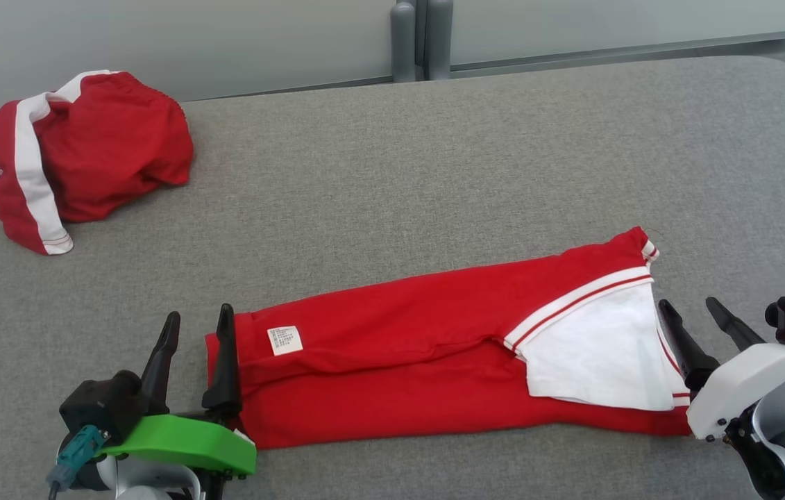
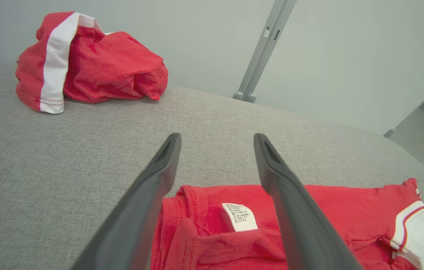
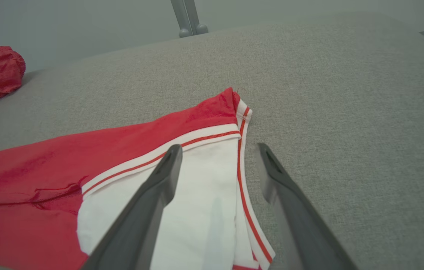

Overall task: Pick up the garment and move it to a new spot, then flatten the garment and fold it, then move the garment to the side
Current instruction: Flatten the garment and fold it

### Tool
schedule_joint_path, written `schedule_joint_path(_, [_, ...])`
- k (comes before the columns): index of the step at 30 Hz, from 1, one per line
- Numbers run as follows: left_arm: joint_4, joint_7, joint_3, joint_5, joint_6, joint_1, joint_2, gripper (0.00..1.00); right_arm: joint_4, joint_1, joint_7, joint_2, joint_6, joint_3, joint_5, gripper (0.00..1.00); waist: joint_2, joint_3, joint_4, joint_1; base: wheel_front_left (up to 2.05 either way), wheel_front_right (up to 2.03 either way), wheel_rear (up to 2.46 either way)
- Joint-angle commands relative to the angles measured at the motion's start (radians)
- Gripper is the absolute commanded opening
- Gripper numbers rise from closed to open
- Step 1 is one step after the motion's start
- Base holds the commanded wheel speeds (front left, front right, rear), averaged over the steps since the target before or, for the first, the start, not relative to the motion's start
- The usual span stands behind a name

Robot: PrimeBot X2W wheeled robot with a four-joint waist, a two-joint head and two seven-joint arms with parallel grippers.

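Two dark fingers of the left gripper [image 1: 199,314], on its green-shelled wrist, stand spread apart at the near left. They point away from the robot and lean slightly right. Its inner finger is at the left end of the folded red knit garment with white striped trim [image 1: 420,347], and its outer finger is over the bare grey fabric-covered table [image 1: 434,173]. Neither finger touches the cloth.

The garment lies flat on the near part of the table. Its long axis runs left to right and climbs a little away from the robot towards the right. The end with the small white care label [image 1: 284,340] points left and the white panel [image 1: 593,354] points right.

At that right end the right gripper [image 1: 687,303], on a white wrist, also has its fingers parted, tilted up and leftward. One finger is over the white panel's edge and the other over the table.

A crumpled red garment with a white stripe [image 1: 100,153] sits at the far left corner, well apart.
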Motion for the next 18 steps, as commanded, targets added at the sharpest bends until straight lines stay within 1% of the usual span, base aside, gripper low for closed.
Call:
schedule_joint_path(1, [0.003, -0.007, -0.001, 0.008, 0.003, -0.016, -0.002, 1.00, 0.011, -0.016, 0.009, -0.007, 0.000, -0.002, 0.005, 1.00, 0.0106, 0.002, 0.012, 0.0000, 0.00, 0.00, 0.00])
schedule_joint_path(10, [0.012, -0.019, 0.001, 0.009, -0.003, -0.024, -0.017, 1.00, 0.168, -0.101, 0.100, -0.038, 0.000, -0.010, 0.034, 1.00, 0.0106, 0.015, 0.069, 0.0000, 0.00, 0.00, 0.00])
schedule_joint_path(18, [0.017, -0.025, 0.003, 0.013, -0.010, -0.032, -0.021, 1.00, 0.310, -0.156, 0.136, -0.044, 0.000, 0.009, 0.053, 1.00, 0.0106, 0.025, 0.103, 0.0000, 0.00, 0.00, 0.00])
